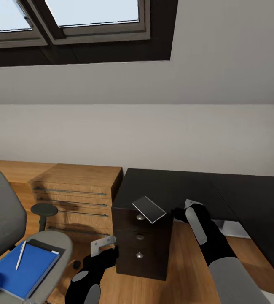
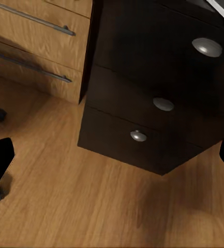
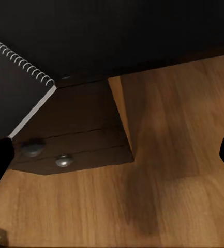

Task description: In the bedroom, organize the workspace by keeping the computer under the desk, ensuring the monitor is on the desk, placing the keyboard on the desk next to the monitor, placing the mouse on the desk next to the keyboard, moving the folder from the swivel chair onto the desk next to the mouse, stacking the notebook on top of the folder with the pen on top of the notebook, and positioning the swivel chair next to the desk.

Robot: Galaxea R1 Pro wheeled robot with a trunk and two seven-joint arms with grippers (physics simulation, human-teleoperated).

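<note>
The desk (image 1: 175,185) has a black top and a black drawer unit (image 1: 140,242) with round silver knobs (image 2: 164,104). A black notebook (image 1: 149,209) lies on the desk corner above the drawers, jutting past the front edge; its spiral edge (image 3: 18,62) appears in the right wrist view. My right gripper (image 1: 181,210) hangs open just right of the notebook, holding nothing. My left gripper (image 1: 105,250) is open, low in front of the drawer unit. The grey swivel chair (image 1: 2,219) stands at the left; the blue folder (image 1: 23,270) lies on its seat with the pen (image 1: 20,255) on top.
A low light-wood cabinet (image 1: 76,194) with long metal handles stands between the chair and the desk. A small dark lump (image 1: 76,264) sits on the wood floor beside the chair seat. The desk top runs on to the right under a sloped white wall.
</note>
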